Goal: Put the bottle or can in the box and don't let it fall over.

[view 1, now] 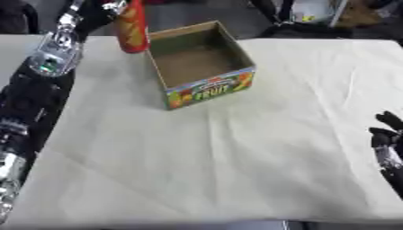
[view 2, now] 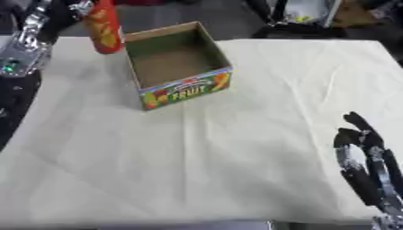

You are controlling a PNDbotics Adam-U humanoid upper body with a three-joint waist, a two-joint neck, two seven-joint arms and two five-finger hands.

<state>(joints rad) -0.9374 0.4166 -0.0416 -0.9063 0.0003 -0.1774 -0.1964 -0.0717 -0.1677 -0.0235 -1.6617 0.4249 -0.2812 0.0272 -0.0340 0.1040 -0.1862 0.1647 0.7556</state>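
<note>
Red can (view 1: 132, 28) with yellow markings, tall and narrow, held up just beside the far left corner of the box (view 1: 201, 67), outside it, slightly tilted with the top leaning left. Lower end level with the box's left rim, close to it; touching or not cannot be told. Upper end of the can cut off by the top edge of both views.

Left hand (view 1: 113, 6) at the top of the can, at the very top edge, mostly out of view; probably wrapped round the can, though the fingers themselves too blurred and cropped to say how they sit. Left arm (view 1: 53, 53) running down the left side, black with silver joints and a small green light, from the upper left to the lower left corner.

Open cardboard box standing upright on the surface (view 1: 236, 157), turned a little askew, brown inside, nothing in it. Near wall printed in green, red and yellow with the word FRUIT.

Surface covered by a pale cream cloth with soft creases, reaching across most of both views.

Right hand (view 2: 364, 157) low at the right edge, well apart from box and can, resting over the cloth's right margin with fingers pointing up and relaxed, holding nothing.

Beyond the far edge of the surface, dark floor and some dark shapes, not clear enough to name.
</note>
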